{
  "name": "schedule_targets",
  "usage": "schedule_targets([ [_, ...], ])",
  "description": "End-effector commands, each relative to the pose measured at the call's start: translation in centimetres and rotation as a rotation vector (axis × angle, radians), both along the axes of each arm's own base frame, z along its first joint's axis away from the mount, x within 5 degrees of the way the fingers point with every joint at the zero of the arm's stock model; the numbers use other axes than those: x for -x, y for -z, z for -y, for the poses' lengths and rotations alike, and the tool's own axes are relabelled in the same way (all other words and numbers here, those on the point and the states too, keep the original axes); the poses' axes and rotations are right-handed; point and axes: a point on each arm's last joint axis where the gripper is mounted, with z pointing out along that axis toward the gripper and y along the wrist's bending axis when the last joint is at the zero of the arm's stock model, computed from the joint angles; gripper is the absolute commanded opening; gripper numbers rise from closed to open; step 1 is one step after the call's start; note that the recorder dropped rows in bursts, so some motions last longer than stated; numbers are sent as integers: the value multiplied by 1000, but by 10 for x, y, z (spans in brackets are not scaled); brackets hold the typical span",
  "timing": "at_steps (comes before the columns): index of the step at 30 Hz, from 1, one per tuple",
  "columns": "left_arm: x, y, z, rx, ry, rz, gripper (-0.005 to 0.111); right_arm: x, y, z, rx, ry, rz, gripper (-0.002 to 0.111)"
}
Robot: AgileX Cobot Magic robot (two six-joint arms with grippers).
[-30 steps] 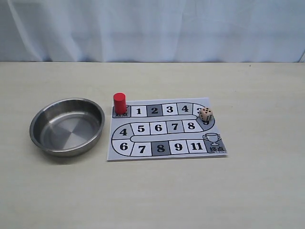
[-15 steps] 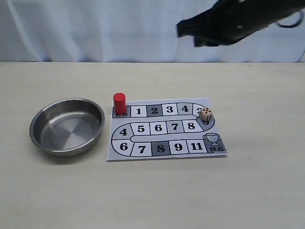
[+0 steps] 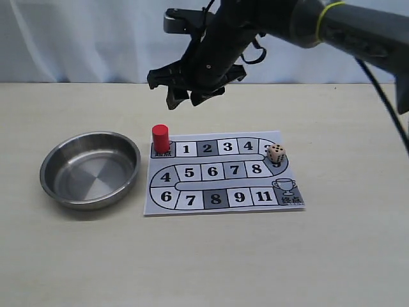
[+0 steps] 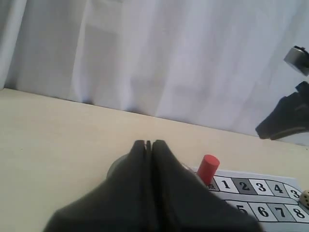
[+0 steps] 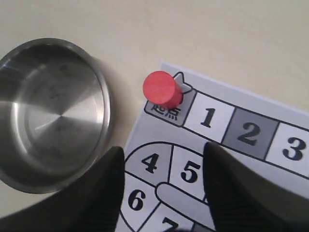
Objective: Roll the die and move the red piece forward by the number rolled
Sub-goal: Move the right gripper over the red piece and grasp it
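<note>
Your right claw [image 3: 185,101], released, hangs above the upright red piece [image 3: 160,137], which lies slightly toward the left edge of the counter [image 3: 345,256]. Your clenched left claw [image 4: 148,145] sits farther off.

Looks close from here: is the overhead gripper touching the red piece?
Apart. The exterior view shows the right gripper hanging above the red piece, table visible between them.

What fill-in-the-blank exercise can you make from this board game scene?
The red piece stands next to the square numbered ____.
The die rests on the ____, not in the bowl.
The right claw, hovering empty, is ____.
The left claw is ____.
Missing words: 1; board; open; shut.
</note>
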Motion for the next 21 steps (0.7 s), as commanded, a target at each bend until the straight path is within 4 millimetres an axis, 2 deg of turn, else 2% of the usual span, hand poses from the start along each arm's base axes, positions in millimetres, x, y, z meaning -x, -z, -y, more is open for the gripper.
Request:
schedule_targets([
  [1,1,3,0,3,0,-15,0,-7,23,-25,12,-46,-23,50],
  [6,1,6,0,2,1,-44,0,-16,48,-42,74,-40,5,50],
  [10,0,26,0,-3,1,-103,0,-27,65,-50,89,-4,23,57],
  [21,0,26,0,0,1,-112,0,-43,90,-58,59,39,69,58],
])
